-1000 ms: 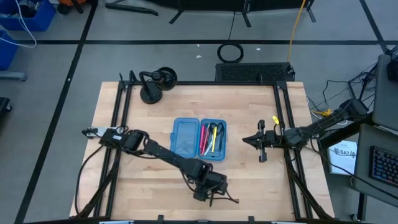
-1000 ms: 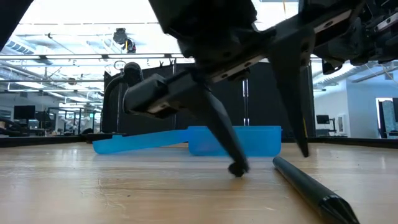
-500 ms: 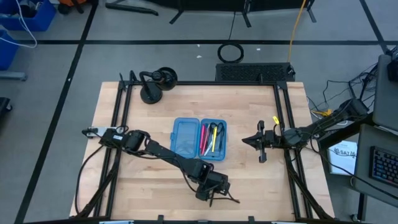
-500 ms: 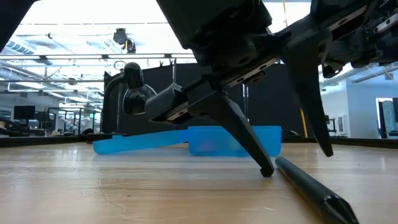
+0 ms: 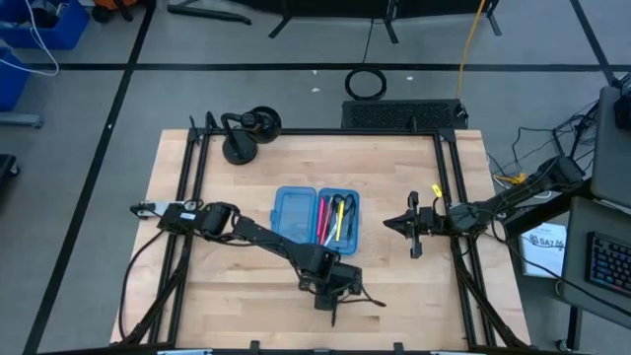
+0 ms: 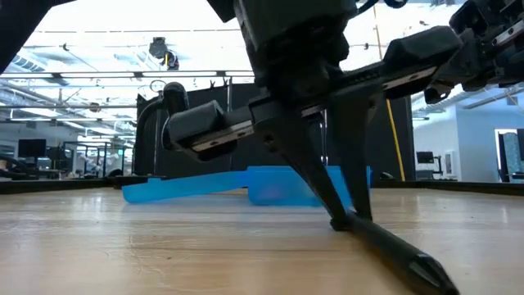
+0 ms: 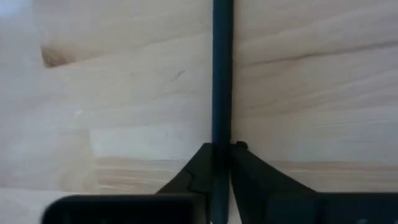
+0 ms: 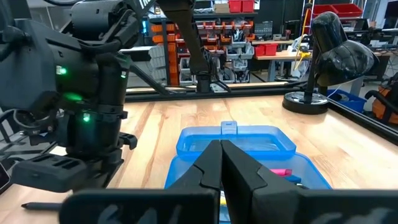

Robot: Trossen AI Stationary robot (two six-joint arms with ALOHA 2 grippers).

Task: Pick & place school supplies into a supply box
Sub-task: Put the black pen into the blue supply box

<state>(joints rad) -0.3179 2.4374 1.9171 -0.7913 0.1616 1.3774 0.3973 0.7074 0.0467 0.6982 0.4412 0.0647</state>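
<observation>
A black pen (image 6: 393,246) lies on the wooden table near its front edge, in front of the open blue supply box (image 5: 315,219). My left gripper (image 6: 348,221) stands over the pen's far end and is shut on it; in the high view the gripper (image 5: 335,294) sits just nearer than the box. The box's right half holds pink, yellow and black supplies (image 5: 335,219); the lid half (image 5: 294,217) lies flat beside it. My right gripper (image 5: 414,225) hovers shut to the right of the box, touching nothing. My left gripper pinches the black pen's shaft (image 7: 221,140) between its two fingertips (image 7: 202,163). The fingers come from above, slanting down, one on each side of the shaft and across it. The pen lies on the table, its pointed end (image 6: 430,270) toward the near edge.
A black desk lamp (image 5: 242,146) stands at the table's far left corner. Black frame rails (image 5: 187,227) run along the table's left and right sides. Bare wood lies left of the box and along the near edge.
My left gripper has moved down a little, onto the black pen, and has shut: its two fingers stood wide apart before and now meet on the pen's shaft. The pen stays lying on the table.
</observation>
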